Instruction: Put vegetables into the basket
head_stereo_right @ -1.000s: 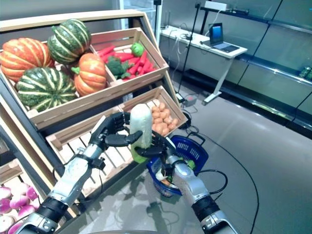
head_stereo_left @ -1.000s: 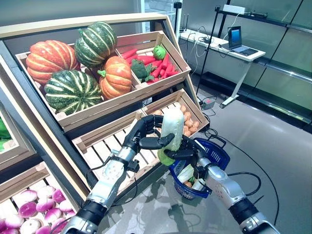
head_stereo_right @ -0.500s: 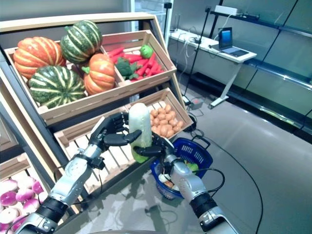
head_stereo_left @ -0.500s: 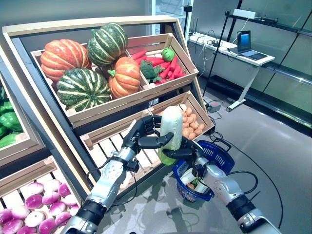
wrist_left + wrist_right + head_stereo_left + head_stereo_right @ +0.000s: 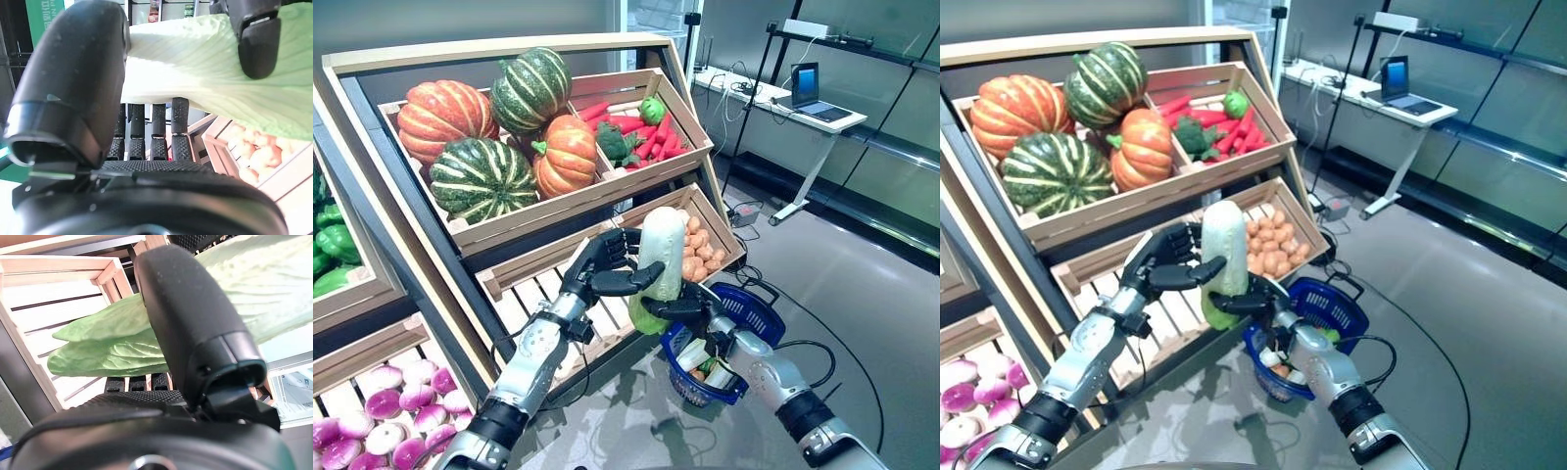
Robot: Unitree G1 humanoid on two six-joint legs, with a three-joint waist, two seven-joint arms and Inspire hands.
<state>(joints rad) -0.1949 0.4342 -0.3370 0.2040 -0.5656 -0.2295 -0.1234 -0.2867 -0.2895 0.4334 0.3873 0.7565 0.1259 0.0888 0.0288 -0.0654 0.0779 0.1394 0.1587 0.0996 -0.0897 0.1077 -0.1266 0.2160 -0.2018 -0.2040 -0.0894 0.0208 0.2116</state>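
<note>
While both hands clasp it, ribbed pale cabbage (image 5: 658,257) beside blue mesh basket (image 5: 751,315).

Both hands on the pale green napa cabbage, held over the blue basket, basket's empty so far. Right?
Not quite: the blue plastic basket is not empty. The left eye view shows vegetables already lying in it. The rest holds: the left hand and the right hand both grip the long pale green napa cabbage, held upright just above the basket's near rim.
</note>
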